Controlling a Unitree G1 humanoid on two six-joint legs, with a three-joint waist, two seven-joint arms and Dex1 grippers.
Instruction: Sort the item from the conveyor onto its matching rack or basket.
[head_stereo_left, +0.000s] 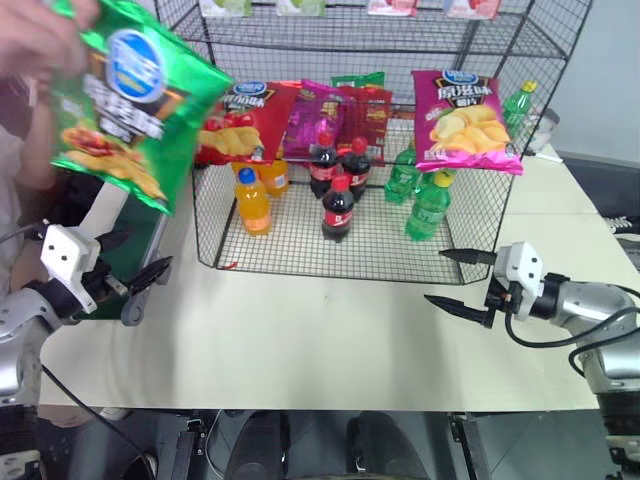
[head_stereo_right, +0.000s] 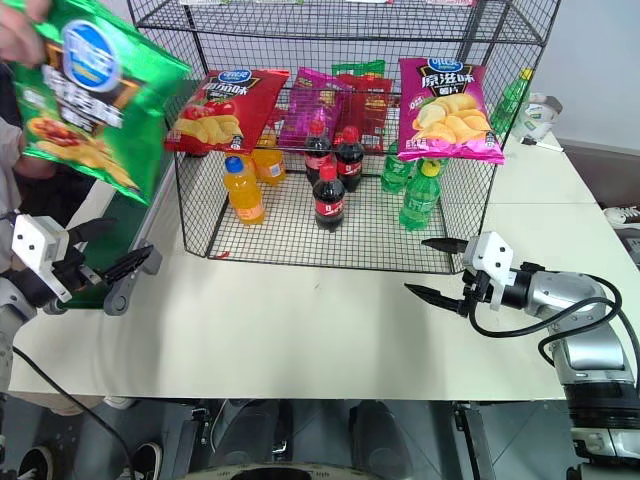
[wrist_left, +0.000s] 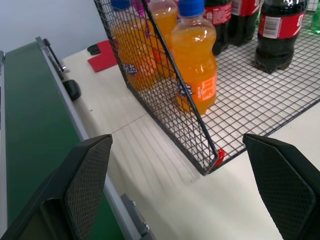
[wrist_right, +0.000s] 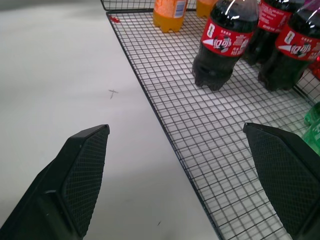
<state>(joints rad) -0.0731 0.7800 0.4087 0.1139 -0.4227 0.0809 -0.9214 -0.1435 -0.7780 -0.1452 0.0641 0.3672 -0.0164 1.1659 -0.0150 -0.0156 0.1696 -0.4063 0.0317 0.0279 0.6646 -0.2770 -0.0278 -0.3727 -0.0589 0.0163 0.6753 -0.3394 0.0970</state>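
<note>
Pale cream bench, lit evenly, grey wall behind.

Left pincer: spread wide, empty, level above the bench edge beside the conveyor. Seen from its wrist, black fingers far apart, framing the near corner of the rack and an orange bottle just inside the mesh.

Right pincer: likewise spread wide, empty, hanging over bare bench at the rack's front right corner, pointing inward. From its wrist, fingertips apart over the mesh floor edge, a cola bottle standing ahead.

Further out, inside the rack's bottom tier: orange bottles at left, three cola bottles in the middle, green bottles at right. Above them, leaning at the tier's front: red bag, a dark pink pack beside it, magenta bag at right.

Green bag: up in the air, tilted, at far left above the conveyor, clear of belt and bench, gripped at its top corner by a person's hand. Well apart from both pincers.
</note>
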